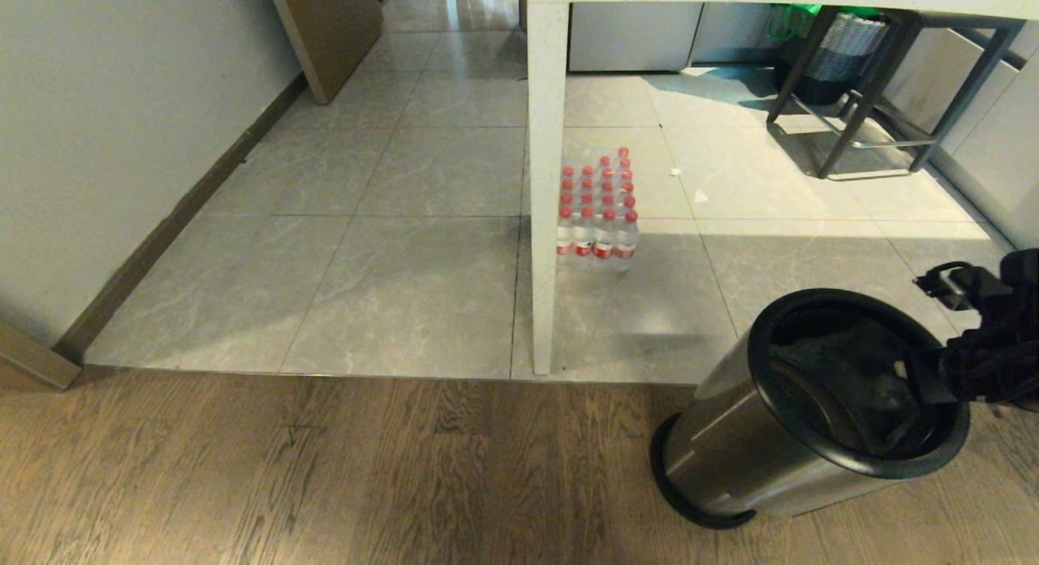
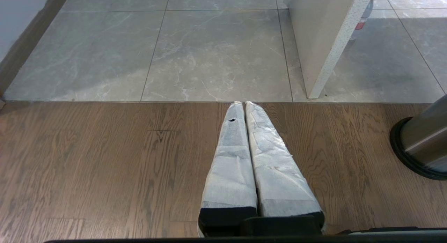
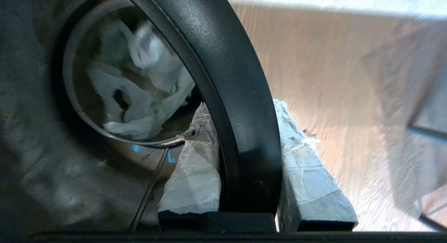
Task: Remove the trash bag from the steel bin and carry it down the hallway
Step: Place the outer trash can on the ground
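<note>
Fingers (image 3: 195,162) of the right gripper (image 3: 241,159) clamp the round steel bin's (image 1: 730,443) glossy black rim (tilting it), crumpled white trash bag (image 3: 139,93) lying deep inside; better steady it gently.

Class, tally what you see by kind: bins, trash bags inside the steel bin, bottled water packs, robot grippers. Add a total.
Bins: 2 (steel bin, dark bin)
Trash bag: 1
Bottled water pack: 1
Grippers: 2 (left gripper, right gripper)
Total: 6
</note>
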You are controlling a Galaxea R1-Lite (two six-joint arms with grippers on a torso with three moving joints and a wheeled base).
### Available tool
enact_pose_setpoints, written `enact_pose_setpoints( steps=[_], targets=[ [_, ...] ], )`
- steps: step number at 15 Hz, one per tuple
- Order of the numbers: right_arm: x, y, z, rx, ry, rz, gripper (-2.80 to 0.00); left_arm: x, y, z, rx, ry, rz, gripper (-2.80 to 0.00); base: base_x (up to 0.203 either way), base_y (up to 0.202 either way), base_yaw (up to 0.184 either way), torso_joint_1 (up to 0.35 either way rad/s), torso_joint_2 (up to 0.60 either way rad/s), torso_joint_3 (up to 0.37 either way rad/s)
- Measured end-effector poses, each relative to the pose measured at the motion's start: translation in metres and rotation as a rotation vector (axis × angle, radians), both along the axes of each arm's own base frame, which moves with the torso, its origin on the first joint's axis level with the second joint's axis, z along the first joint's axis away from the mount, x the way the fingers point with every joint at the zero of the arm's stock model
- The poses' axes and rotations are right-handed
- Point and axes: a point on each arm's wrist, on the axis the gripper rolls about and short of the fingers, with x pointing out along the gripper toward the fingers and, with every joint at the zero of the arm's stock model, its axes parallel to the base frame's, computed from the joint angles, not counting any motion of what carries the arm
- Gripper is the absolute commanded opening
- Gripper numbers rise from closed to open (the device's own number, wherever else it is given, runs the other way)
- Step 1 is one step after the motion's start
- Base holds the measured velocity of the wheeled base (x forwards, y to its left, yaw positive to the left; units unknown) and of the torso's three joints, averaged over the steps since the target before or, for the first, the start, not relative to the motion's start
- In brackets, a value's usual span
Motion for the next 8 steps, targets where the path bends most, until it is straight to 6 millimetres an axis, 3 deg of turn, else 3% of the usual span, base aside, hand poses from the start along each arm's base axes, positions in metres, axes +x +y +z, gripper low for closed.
enact_pose_setpoints(
  steps=[4,8],
  targets=[
    [-0.056,0.011,0.04,0.004,-0.082,-0.011,-2.8,0.0,0.0,0.0,0.0,0.0,0.0,-2.8,0.0,0.0,0.0,0.0,0.0,0.0],
    [-0.096,0.017,0.073,0.09,-0.199,-0.102,-2.8,0.0,0.0,0.0,0.0,0.0,0.0,-2.8,0.0,0.0,0.0,0.0,0.0,0.0]
  ],
)
